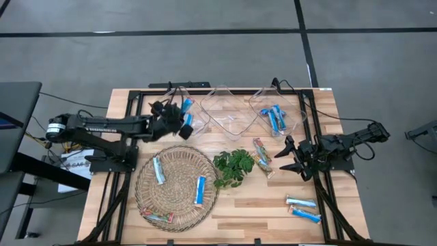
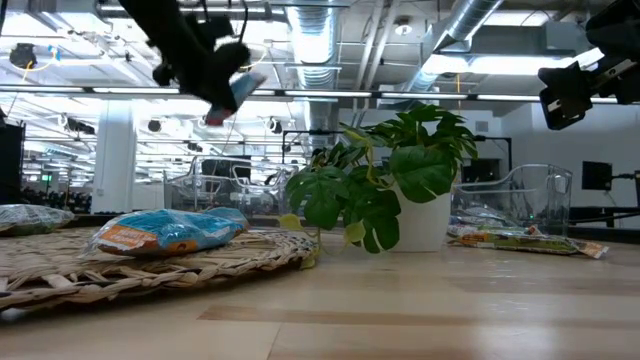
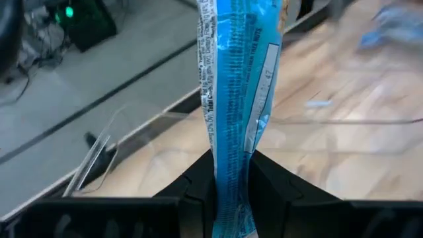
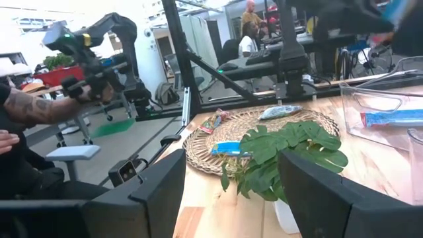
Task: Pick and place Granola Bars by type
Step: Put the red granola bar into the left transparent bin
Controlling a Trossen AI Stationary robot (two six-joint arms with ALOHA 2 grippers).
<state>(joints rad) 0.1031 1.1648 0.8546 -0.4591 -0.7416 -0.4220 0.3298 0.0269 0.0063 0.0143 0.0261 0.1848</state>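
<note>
While your left gripper [image 1: 183,117] pinches one blue granola bar [image 3: 232,99] by its end, long axis straight out over the leftmost clear bin [image 1: 179,96], your right gripper [image 1: 288,156] hangs partly open.

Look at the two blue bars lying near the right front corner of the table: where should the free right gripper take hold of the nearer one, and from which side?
Probably from straight above. The blue bar lies flat and apart from its neighbour, so the open right gripper could close across its narrow width at mid-length, fingers straddling the long edges.
</note>
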